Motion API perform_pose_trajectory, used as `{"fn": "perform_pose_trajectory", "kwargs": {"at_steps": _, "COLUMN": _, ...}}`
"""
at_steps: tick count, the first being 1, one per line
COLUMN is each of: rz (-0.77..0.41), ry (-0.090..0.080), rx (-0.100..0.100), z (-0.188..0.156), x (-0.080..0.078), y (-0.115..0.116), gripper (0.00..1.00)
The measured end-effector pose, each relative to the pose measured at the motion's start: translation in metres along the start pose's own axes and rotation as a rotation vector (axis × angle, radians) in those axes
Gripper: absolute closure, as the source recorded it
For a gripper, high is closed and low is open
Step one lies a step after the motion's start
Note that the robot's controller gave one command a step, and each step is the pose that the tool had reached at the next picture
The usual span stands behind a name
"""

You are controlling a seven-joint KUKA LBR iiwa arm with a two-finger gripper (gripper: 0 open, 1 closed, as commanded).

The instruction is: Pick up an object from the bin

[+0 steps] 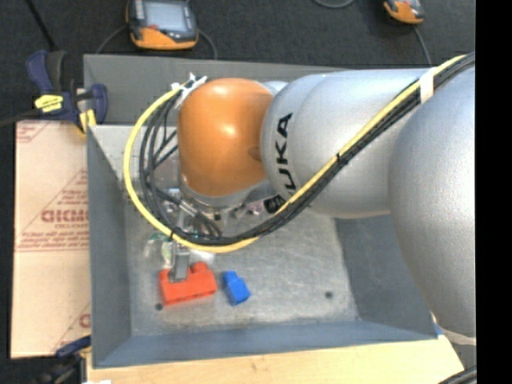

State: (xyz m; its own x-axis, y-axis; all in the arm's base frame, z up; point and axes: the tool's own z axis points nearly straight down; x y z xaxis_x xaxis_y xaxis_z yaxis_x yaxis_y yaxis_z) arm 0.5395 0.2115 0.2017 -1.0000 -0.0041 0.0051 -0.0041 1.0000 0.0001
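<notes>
In my bin's (320,270) seven o'clock corner, the gripper (179,266) stands over the larger block (194,288); the smaller block (235,288) lies just beside that block, at three o'clock.

The brand name KUKA stands in black capital letters, turned sideways so that it runs up and down in the camera view, on the silver-grey housing of the arm (344,150), just beside its orange cover (220,134).
</notes>
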Motion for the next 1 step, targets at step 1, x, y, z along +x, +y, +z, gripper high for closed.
{"fn": "perform_pose_trajectory", "kwargs": {"at_steps": 1, "rz": -0.08, "ry": -0.012, "rx": -0.003, "z": 0.1311, "x": 0.0347, "y": -0.0411, "gripper": 0.0}}
